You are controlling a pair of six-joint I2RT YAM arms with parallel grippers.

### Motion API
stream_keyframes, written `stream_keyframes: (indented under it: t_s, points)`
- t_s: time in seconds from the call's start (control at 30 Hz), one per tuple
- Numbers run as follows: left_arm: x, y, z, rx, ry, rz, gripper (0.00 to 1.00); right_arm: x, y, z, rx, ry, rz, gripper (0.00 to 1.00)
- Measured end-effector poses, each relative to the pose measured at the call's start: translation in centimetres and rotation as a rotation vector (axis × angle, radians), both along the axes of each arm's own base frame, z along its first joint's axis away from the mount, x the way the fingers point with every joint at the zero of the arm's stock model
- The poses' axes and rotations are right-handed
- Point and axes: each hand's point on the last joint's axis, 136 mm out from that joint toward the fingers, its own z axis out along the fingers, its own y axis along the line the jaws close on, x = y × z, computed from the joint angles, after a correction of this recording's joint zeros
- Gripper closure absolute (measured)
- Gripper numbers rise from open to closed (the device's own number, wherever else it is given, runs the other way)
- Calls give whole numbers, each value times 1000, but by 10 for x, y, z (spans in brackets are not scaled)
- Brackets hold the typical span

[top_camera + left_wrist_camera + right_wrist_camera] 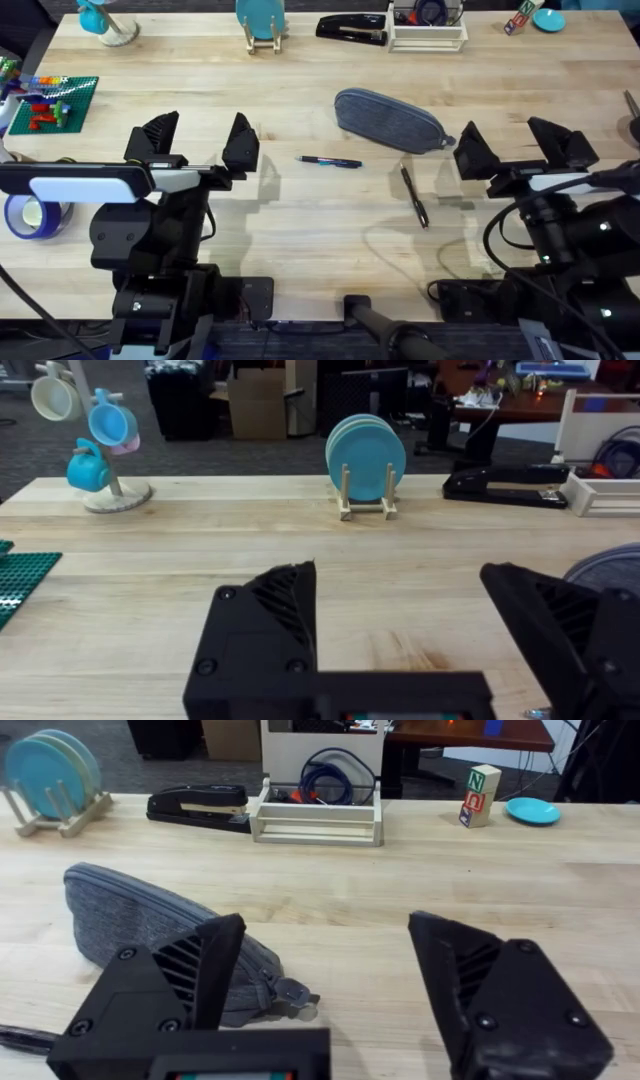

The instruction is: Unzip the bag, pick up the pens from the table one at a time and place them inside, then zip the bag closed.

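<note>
The grey felt bag [388, 119] lies zipped near the middle of the table [300, 210], its zipper pull at the right end [293, 999]; the bag [150, 925] also shows in the right wrist view, and its edge [610, 567] in the left wrist view. A blue-and-black pen [329, 161] lies left of and in front of it. A dark pen [414, 196] lies in front of the bag's right end. My left gripper [196, 143] stands open well left of the pens. My right gripper [522, 147] stands open just right of the bag. Both hold nothing.
Along the back edge stand a mug rack [105, 22], a plate rack with teal plates [262, 25], a black stapler [352, 29] and a white wooden tray [428, 30]. A green brick plate [52, 103] and a tape roll [30, 215] sit at far left.
</note>
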Motion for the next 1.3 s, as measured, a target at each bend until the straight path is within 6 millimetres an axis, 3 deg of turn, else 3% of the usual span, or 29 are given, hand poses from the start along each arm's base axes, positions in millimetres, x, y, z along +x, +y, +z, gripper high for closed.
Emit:
stream_keyframes:
  t_s: [0.8, 0.97, 1.03, 1.17, 1.3]
  points:
    - [0, 0, 0, 0, -1, 0, 7, 0, 0, -1, 0, 5, 0, 6]
    - [-2, -1, 10, -4, 5, -3, 7, -2, -2, 3, -1, 19, -13, 5]
    - [-4, -1, 28, -5, 7, -3, 7, -4, -5, 16, -3, 19, -30, 5]
    - [-4, -1, 76, -8, 4, -3, 7, -7, -10, 66, -4, -31, -55, 5]
    - [7, -1, 111, -9, 43, -7, 8, -2, -11, 107, -4, -36, -63, 5]
